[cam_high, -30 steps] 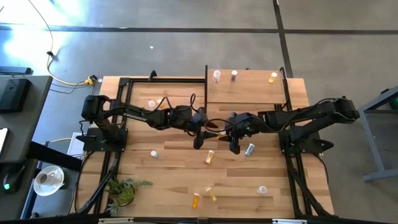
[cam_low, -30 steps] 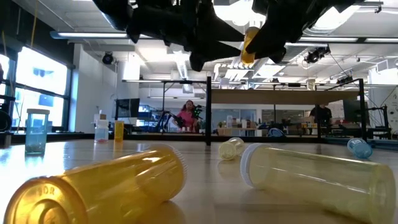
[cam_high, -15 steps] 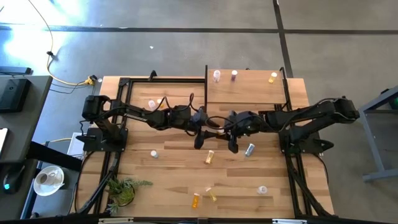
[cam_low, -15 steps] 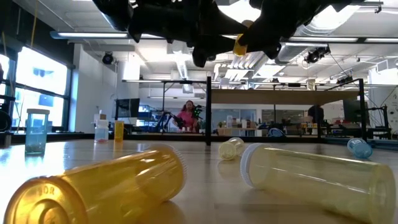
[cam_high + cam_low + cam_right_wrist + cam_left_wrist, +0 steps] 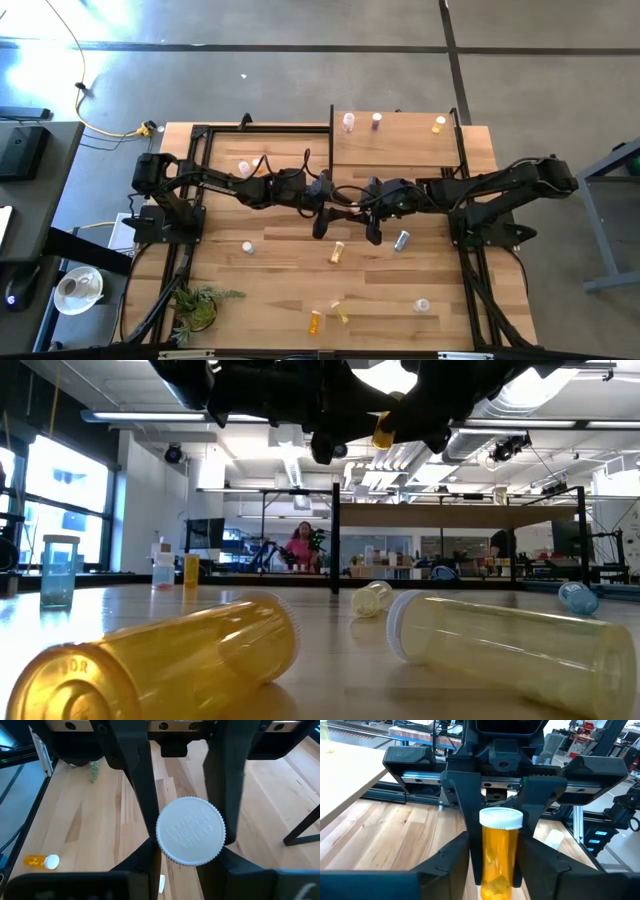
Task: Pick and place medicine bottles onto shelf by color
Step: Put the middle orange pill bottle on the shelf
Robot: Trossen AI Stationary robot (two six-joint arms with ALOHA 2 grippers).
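While the right gripper clenches the white-capped orange cylindrical plastic bottle point(image 5: 499, 852), the left gripper has closed in around it, fingers spread, suggesting a handover.

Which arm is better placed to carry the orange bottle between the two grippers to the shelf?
Right. The orange bottle sits between the left gripper and the right gripper at mid-table, and the shelf lies on the right arm's side.
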